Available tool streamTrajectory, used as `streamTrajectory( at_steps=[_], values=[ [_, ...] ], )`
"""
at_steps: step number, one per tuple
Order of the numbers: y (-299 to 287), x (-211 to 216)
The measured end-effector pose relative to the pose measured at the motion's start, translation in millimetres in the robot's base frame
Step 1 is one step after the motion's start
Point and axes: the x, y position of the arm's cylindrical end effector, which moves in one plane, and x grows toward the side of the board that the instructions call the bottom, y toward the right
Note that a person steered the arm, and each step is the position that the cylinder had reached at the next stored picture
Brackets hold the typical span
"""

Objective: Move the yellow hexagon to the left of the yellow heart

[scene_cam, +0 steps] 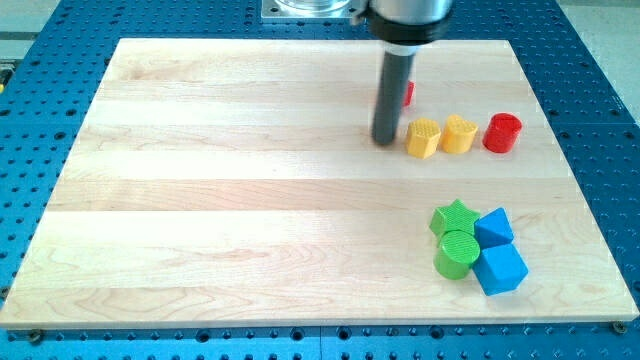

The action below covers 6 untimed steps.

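The yellow hexagon (pixel 423 138) lies at the view's right, touching the left side of the yellow heart (pixel 459 133). My tip (pixel 384 140) rests on the board just left of the yellow hexagon, a small gap apart. The dark rod rises from it toward the view's top and hides most of a red block (pixel 408 93) behind it.
A red cylinder (pixel 502 133) stands right of the yellow heart. At the lower right lies a cluster: a green star (pixel 455 215), a green cylinder (pixel 457 253), and a blue cube and a blue triangular block. The wooden board (pixel 250 190) sits on a blue perforated table.
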Motion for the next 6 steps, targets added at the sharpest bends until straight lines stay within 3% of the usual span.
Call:
streamTrajectory(
  at_steps=[1,2,6],
  values=[
    [-35.1,78.5],
    [4.2,93.7],
    [59.4,52.4]
  ],
)
